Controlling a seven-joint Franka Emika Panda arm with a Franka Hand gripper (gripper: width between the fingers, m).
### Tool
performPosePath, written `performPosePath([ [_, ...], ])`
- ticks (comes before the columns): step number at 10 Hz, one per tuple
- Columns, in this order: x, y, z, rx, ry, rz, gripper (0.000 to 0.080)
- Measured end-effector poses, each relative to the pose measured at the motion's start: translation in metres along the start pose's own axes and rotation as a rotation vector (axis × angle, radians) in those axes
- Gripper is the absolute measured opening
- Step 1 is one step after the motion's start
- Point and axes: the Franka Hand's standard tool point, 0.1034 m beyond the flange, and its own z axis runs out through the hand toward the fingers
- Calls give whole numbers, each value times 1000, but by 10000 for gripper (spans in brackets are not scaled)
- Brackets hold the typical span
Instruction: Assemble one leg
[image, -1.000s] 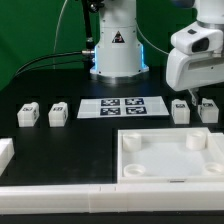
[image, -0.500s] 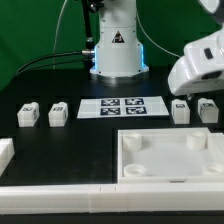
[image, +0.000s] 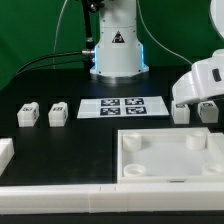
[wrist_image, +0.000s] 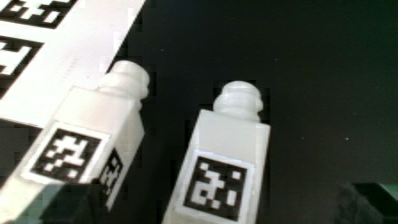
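Leg (wrist_image: 228, 150) sits just beneath the end effector (wrist_image: 215, 198), between its spread fingers (wrist_image: 50, 203).

Arm: the arm is turning its wrist almost on the spot near the exterior view's right edge, its white wrist housing (image: 203, 82) tipping over above the table.
Tilt: the wrist housing is leaning over further than a second ago, its upper end running out of the picture.
Approach: the gripper (image: 195, 103) is turning close to the pair of legs (image: 181, 113) at the exterior view's right, its height hardly changing.
Cover: the pair of legs is slipping behind the wrist housing, the far ends of their tops now hidden where both stood in full sight before.
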Motion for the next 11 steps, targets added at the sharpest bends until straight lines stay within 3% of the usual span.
performPosePath([
  [6,15,-1,16,9,19,1,649],
  [11,16,2,26,12,18,4,649],
])
